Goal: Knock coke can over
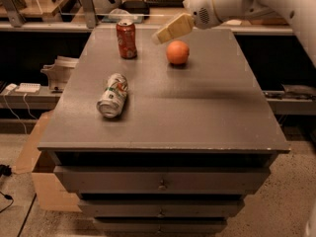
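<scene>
The red coke can [127, 39] stands upright at the far left of the grey cabinet top [197, 107]. My gripper [159, 37] reaches in from the upper right, its cream-coloured fingers [173, 28] pointing down-left. It hovers above the table just right of the coke can, a small gap away, and above-left of the orange [177, 52]. It holds nothing that I can see.
A white-and-green soda can [113, 95] lies on its side at the left middle of the top. Shelves with clutter [123, 9] run behind the cabinet. A cardboard box [47, 181] sits on the floor at the left. Drawers [160, 181] are below.
</scene>
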Controlling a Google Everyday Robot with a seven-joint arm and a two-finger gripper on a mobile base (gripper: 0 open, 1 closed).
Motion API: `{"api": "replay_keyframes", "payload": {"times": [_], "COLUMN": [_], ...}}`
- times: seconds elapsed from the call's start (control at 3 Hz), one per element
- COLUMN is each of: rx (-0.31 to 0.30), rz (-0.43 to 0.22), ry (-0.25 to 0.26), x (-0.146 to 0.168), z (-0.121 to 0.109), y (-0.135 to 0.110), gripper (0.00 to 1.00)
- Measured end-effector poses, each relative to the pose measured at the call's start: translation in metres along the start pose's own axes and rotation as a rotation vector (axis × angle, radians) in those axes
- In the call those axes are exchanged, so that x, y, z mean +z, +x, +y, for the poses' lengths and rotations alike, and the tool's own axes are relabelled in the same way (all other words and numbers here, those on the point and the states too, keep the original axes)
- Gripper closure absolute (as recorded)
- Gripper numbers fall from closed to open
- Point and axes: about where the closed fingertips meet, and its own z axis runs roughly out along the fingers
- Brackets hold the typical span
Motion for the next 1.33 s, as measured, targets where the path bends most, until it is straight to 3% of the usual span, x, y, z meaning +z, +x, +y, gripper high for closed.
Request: {"api": "replay_keyframes", "payload": {"times": [0.33,1.33], "rx": [-0.007,0.021], "rz": [-0.062,-0.125], "ry": [-0.007,0.005], "x": [0.045,0.155], "z": [0.002,0.004], "y": [-0.018,-0.038], "gripper": [0.0,0.0]}}
